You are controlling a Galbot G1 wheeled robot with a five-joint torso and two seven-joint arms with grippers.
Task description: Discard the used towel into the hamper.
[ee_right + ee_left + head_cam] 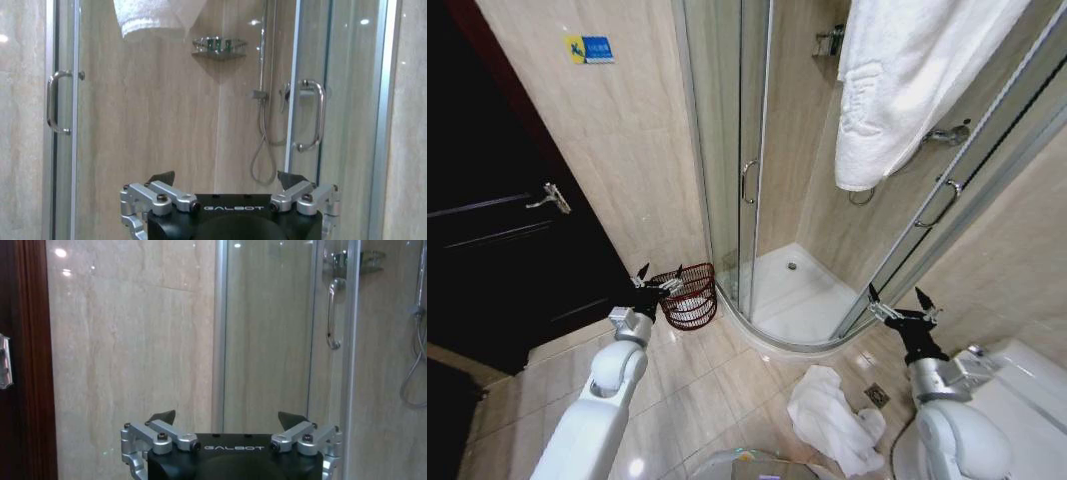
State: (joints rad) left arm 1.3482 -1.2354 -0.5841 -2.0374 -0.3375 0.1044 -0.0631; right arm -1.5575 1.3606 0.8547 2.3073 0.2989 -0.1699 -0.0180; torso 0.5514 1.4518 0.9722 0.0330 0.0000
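The used towel (832,420) lies crumpled and white on the tiled floor, just in front of my base and right of centre. The hamper (692,297), a small dark red-brown wire basket, stands on the floor against the wall beside the shower's glass edge. My left gripper (657,279) hovers open just left of the hamper's rim, holding nothing; in the left wrist view the left gripper (227,419) faces the wall and glass. Raised above the floor to the right of the towel, my right gripper (897,302) is open and empty. In its wrist view the right gripper (227,179) faces the shower.
A curved glass shower enclosure (752,180) with a white tray fills the middle. A clean white towel (907,80) hangs over its door. A dark door (497,210) is at left, a toilet (1027,380) at lower right, and a floor drain (877,395) beside the towel.
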